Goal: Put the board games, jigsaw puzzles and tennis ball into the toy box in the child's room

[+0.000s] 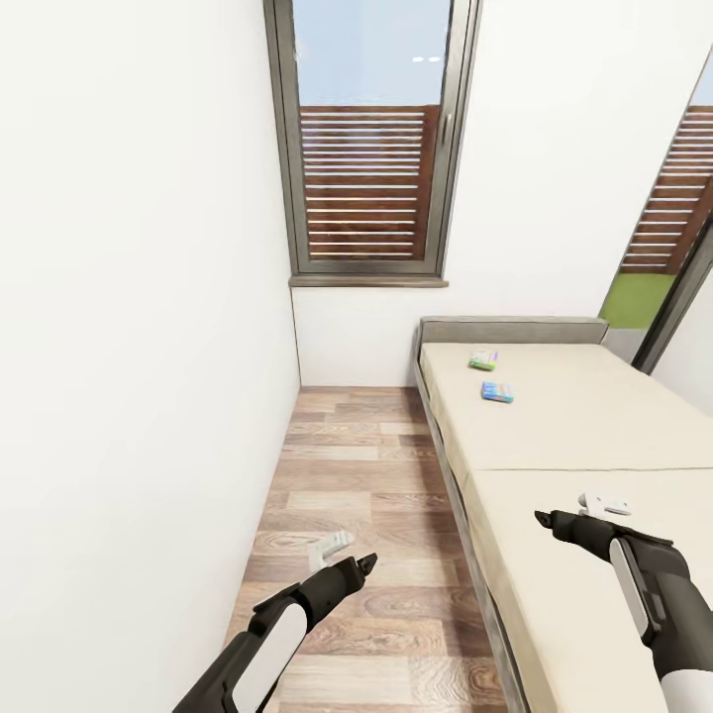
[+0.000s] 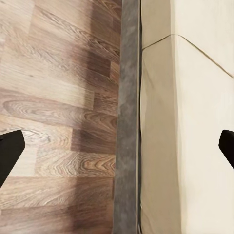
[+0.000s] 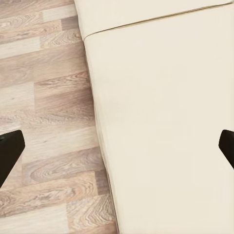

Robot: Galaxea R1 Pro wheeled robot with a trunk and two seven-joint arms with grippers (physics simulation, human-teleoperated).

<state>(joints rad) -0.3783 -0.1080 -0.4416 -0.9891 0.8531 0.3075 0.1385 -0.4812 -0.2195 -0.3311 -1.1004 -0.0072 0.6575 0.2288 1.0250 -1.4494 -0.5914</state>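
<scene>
two board games lie near the bed's [image 1: 594, 426] head, a white-green one [image 1: 483, 359] and a blue one [image 1: 497, 392] just beside it. both look light, stiff, flat; grip across an edge. left end effector [image 1: 342, 555] and right end effector [image 1: 594, 510] spread wide, empty.

A cream-covered bed [image 1: 584, 436] with a grey frame runs along the right of a wood-plank floor [image 1: 366, 495], between white walls [image 1: 139, 297], below a tall grey-framed window [image 1: 368, 149] with brown slats outside.

Left gripper [image 1: 335, 551], right gripper [image 1: 584, 507] forward, fingers apparently spread, empty.
</scene>
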